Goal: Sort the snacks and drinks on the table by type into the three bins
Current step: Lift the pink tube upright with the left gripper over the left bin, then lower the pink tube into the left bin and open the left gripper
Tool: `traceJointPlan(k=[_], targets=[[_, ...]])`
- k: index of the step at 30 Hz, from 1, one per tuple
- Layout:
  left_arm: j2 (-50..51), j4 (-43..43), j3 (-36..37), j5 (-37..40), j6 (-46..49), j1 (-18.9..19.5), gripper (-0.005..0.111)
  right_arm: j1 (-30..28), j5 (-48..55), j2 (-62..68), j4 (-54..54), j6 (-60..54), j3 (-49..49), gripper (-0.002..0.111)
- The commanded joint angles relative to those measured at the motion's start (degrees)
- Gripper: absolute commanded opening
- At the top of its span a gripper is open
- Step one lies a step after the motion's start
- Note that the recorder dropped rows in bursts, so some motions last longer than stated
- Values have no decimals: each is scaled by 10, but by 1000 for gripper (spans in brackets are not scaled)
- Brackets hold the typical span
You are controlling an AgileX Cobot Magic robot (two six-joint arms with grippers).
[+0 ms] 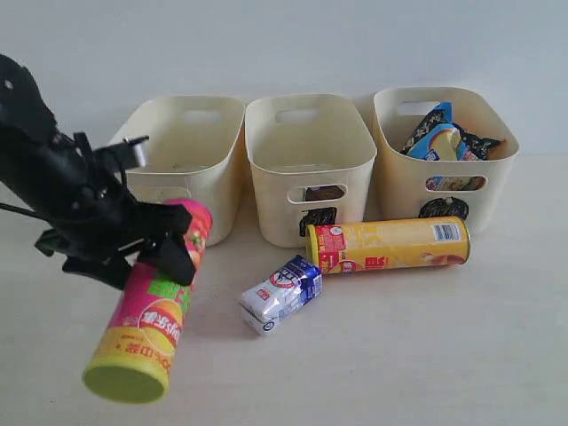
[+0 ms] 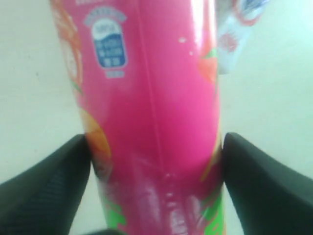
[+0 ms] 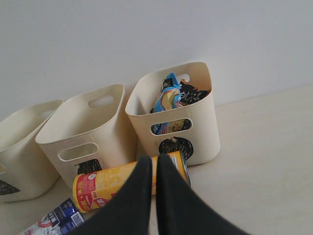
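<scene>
Pink chip tube (image 1: 153,306) sits closest to the exterior camera, tilted with its yellow-green lid (image 1: 125,382) low and towards the lens and its other end raised towards the bins. Whether the lid end touches the table (image 1: 426,355) cannot be told. The left gripper (image 1: 173,244) clamps the tube around its upper part; in the left wrist view the two black fingers (image 2: 49,186) press against either side of the pink wall.

Just right of the tube, a small white-blue carton (image 1: 281,293) lies on its side on the table. Behind it and slightly to the right, the yellow chip tube (image 1: 390,244) lies flat, close in front of the middle and right bins, its red-labelled end near the carton.

Three cream bins stand in a row against the back wall. The left bin (image 1: 191,133) shows nothing inside from this angle. The middle bin (image 1: 311,160) carries a black mark below its slot handle. The right bin (image 1: 497,169) carries a round black mark and holds a blue noodle packet (image 1: 437,133) and an orange-black noodle packet (image 1: 481,142), both poking above the rim.

The right gripper (image 3: 155,186) appears only in its own wrist view, well back from the yellow tube, its fingers pressed together with nothing between them
</scene>
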Motion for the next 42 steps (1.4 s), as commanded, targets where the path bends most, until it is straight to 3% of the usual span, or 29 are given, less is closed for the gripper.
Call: traceJointPlan(k=[1, 6, 15, 20, 27, 38, 41, 42], targets=[[-79, -1, -2, 7, 4, -2, 5, 0, 1, 0, -1, -5, 1, 0], [-146, -6, -31, -27, 4, -2, 5, 0, 1, 0, -1, -3, 1, 0], [-155, 2, -137, -214, 53, -1, 5, 0, 1, 0, -1, -4, 1, 0], [-110, 6, -172, -321, 82, 6, 5, 0, 2, 0, -1, -3, 1, 0], [-16, 4, -195, -397, 97, 19, 5, 0, 2, 0, -1, -3, 1, 0], [120, 4, -229, -439, 97, 45, 5, 0, 2, 0, -1, -3, 1, 0], [156, 4, -250, -439, 113, 45, 16, 0, 2, 0, -1, -3, 1, 0], [172, 4, -259, -434, 115, 45, 29, 0, 2, 0, -1, -3, 1, 0]])
